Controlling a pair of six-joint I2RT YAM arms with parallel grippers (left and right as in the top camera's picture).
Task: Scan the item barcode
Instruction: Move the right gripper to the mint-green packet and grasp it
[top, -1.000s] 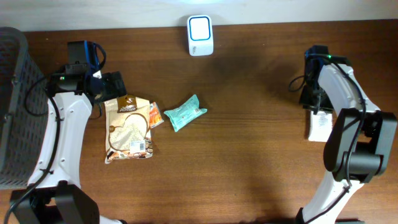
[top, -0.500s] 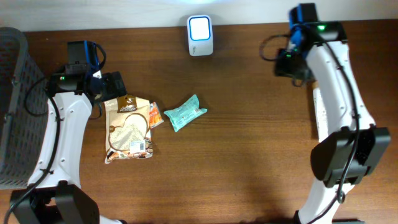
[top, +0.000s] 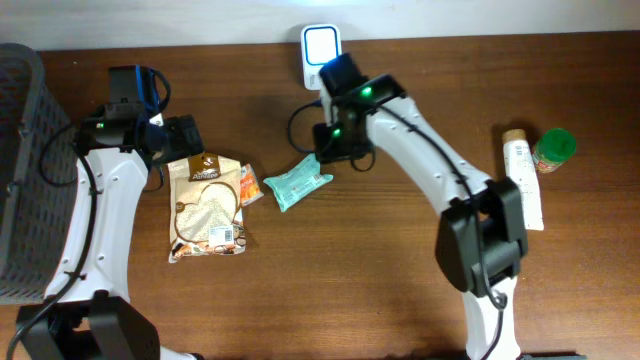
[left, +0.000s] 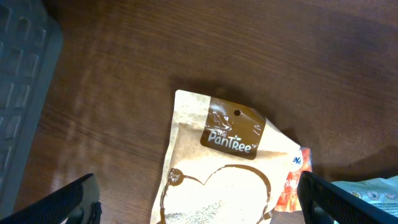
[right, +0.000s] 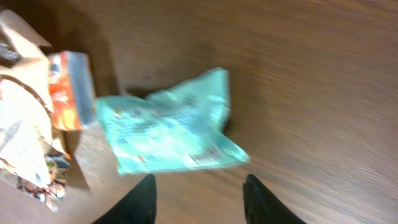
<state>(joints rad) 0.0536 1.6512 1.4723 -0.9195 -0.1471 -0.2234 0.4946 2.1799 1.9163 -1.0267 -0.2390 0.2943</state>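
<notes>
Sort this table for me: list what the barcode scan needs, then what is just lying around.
For the job:
scanner
teal packet, probably the item, since the open right end effector hangs over it

Lying about:
brown bag
orange packet
white tube
green-lidded jar
basket

Right arm (top: 420, 150) stretches across to the teal packet (top: 300, 181).
</notes>
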